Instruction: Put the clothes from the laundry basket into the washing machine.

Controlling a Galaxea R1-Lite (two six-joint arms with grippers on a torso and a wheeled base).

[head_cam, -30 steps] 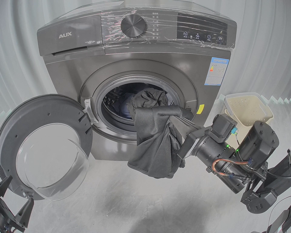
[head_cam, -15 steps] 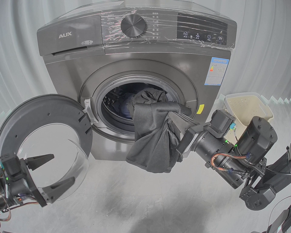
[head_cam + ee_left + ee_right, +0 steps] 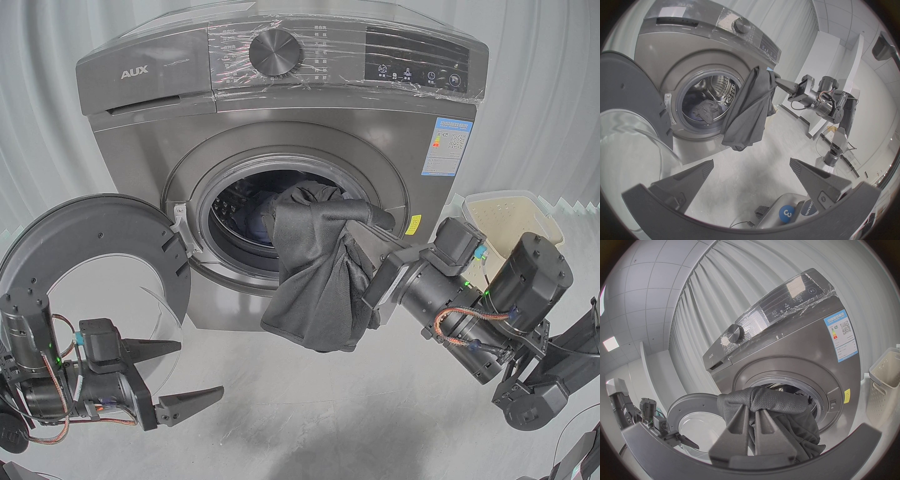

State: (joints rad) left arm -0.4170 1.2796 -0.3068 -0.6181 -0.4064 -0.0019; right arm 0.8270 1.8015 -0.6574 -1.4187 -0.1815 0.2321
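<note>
A dark garment (image 3: 312, 275), pinched tight in the right claw (image 3: 752, 412), is hung wholly outside, in front of the mouth of the washing machine (image 3: 156, 144), so it has yet to be brought in; the left claw (image 3: 201, 367) is held spread wide, empty.

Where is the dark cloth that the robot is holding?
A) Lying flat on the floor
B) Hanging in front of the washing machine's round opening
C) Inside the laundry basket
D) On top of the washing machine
B: the right gripper is shut on the dark cloth, which hangs in front of the washing machine's opening, clear of the floor.
</note>
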